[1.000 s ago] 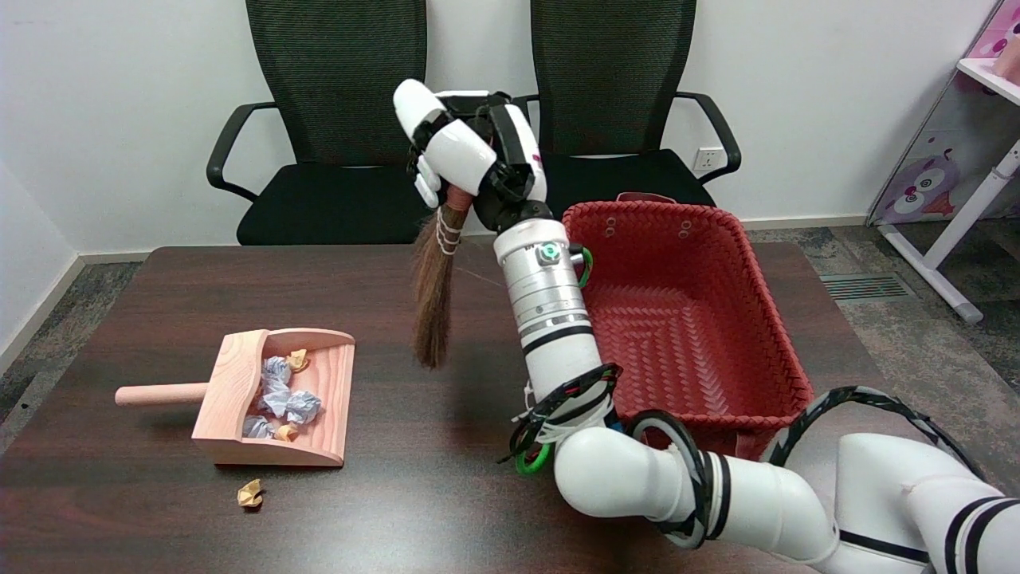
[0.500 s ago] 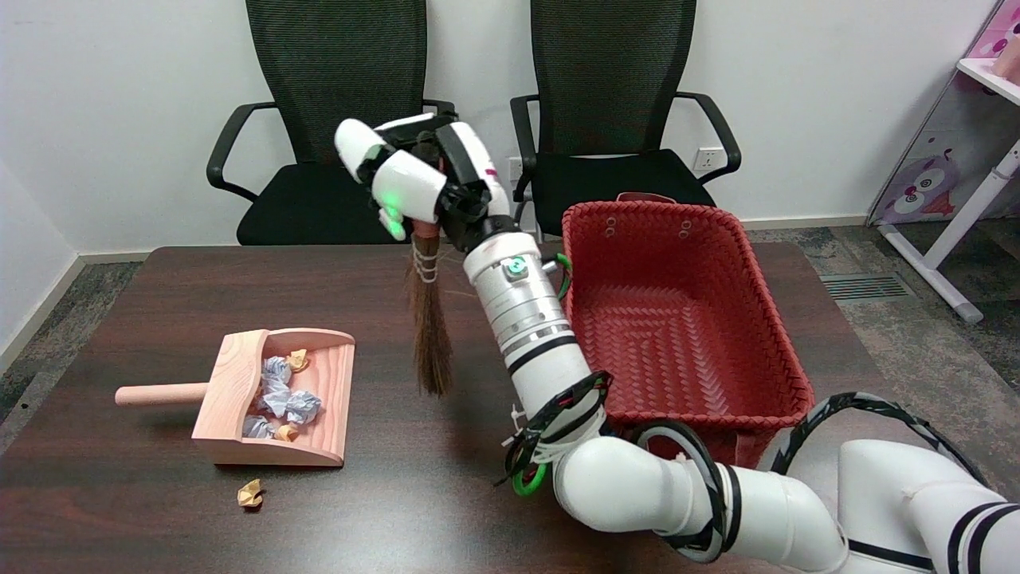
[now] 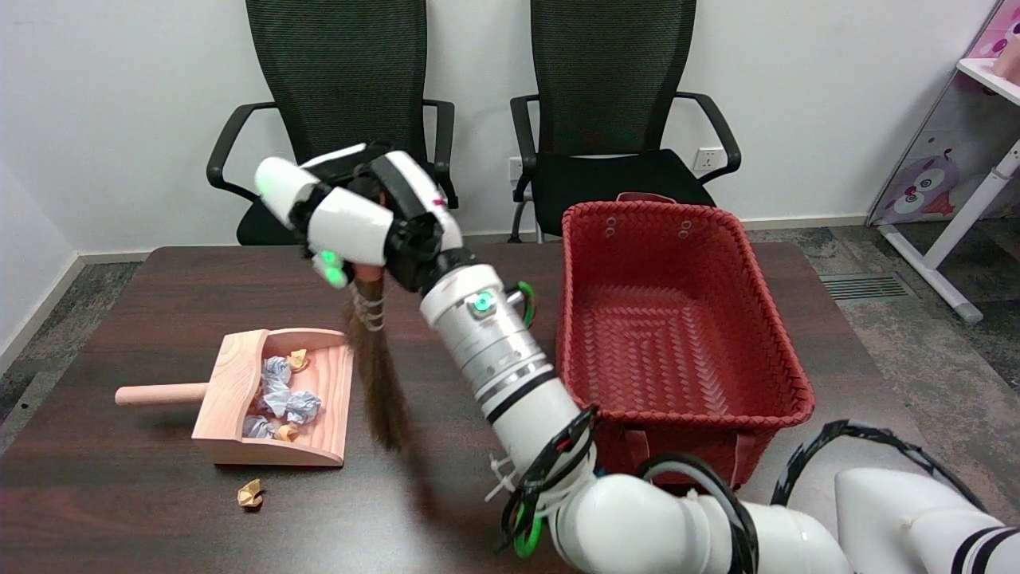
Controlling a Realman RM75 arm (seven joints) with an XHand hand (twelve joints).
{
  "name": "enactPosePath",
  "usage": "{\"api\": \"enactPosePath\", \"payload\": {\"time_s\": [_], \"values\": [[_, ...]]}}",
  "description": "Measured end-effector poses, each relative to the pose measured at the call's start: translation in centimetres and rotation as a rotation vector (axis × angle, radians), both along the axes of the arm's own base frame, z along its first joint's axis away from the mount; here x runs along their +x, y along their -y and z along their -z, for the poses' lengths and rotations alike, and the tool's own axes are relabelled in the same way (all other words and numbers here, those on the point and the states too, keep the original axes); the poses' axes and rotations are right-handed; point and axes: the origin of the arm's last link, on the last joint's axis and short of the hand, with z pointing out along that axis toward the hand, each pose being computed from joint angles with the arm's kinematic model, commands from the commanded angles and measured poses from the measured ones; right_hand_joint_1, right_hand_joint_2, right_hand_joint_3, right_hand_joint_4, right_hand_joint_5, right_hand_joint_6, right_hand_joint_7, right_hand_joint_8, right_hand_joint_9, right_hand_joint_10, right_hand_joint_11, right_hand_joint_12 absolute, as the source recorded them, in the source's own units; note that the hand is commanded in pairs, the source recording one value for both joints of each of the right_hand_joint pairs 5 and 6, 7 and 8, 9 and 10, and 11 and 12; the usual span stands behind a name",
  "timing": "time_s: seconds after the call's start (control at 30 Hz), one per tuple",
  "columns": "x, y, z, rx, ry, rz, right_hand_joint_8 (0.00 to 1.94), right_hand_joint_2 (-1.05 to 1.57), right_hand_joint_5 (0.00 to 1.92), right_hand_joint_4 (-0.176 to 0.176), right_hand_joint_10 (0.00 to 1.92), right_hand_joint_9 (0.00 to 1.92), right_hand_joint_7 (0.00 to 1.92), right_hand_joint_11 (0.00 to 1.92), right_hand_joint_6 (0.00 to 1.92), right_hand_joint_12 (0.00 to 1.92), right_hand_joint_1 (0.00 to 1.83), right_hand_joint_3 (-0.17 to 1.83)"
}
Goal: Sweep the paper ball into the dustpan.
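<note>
Looking down on a dark wooden desk, I see a red woven basket at about 3 o'clock from the centre. My right hand hangs above the desk's middle, fingers wrapped around the top of a small broom whose brown bristles slant down toward 5 o'clock. A wooden dustpan sits at 9 o'clock from the bristles, crumpled paper scraps inside. One small tan paper ball lies on the desk just outside the dustpan's near side wall, at its 6 o'clock.
</note>
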Motion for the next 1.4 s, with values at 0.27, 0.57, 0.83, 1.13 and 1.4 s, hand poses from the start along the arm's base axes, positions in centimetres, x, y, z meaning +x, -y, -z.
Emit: {"api": "enactPosePath", "payload": {"time_s": [0.27,0.57,0.83,1.13,1.4], "values": [[-0.6,-1.7,2.9,0.073,0.042,0.048,1.92,1.57,1.92,0.176,1.92,1.92,1.92,1.92,1.92,1.92,0.99,1.4],[-1.5,-2.7,6.6,0.113,0.07,0.103,1.92,1.57,1.92,0.176,1.92,1.92,1.92,1.92,1.92,1.92,0.98,1.41],[-2.1,-2.9,10.5,0.108,0.098,0.173,1.92,1.57,1.92,0.176,1.92,1.92,1.92,1.92,1.92,1.92,0.98,1.39],[-2.0,-2.9,14.5,0.09,0.098,0.228,1.92,1.57,1.92,0.176,1.92,1.92,1.92,1.92,1.92,1.92,0.98,1.43],[-2.1,-3.1,17.1,0.086,0.079,0.26,1.92,1.57,1.92,0.176,1.92,1.92,1.92,1.92,1.92,1.92,0.88,1.54]]}}
